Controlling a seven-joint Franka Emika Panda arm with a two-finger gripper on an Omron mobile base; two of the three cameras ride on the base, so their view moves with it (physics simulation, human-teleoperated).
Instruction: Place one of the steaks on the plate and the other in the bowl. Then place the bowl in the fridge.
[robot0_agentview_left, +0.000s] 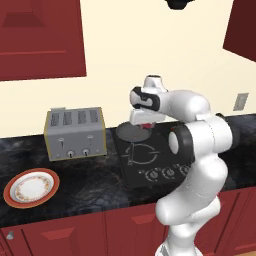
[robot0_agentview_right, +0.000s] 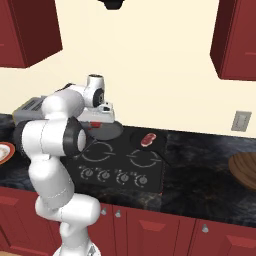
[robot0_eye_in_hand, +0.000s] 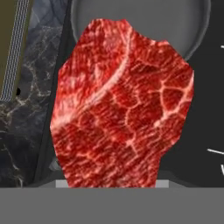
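One steak (robot0_eye_in_hand: 122, 109) hangs close before the hand camera and hides the fingertips; its red edge shows under the hand (robot0_agentview_left: 145, 125). My gripper (robot0_agentview_right: 95, 123) is shut on this steak, just above the grey frying pan (robot0_agentview_left: 131, 132) at the stove's back left. The other steak (robot0_agentview_right: 148, 139) lies on the black stove top to the right of the pan. The orange-rimmed plate (robot0_agentview_left: 31, 187) sits on the counter far to the left, past the toaster. On the counter at the far right lies the dark wooden bowl (robot0_agentview_right: 245, 170). The fridge is out of view.
A silver toaster (robot0_agentview_left: 75, 132) stands between the stove (robot0_agentview_left: 150, 160) and the plate. Red wall cabinets (robot0_agentview_left: 40, 40) hang above the counter, and red base cabinets run below it. A wall socket (robot0_agentview_right: 241, 120) is at the right.
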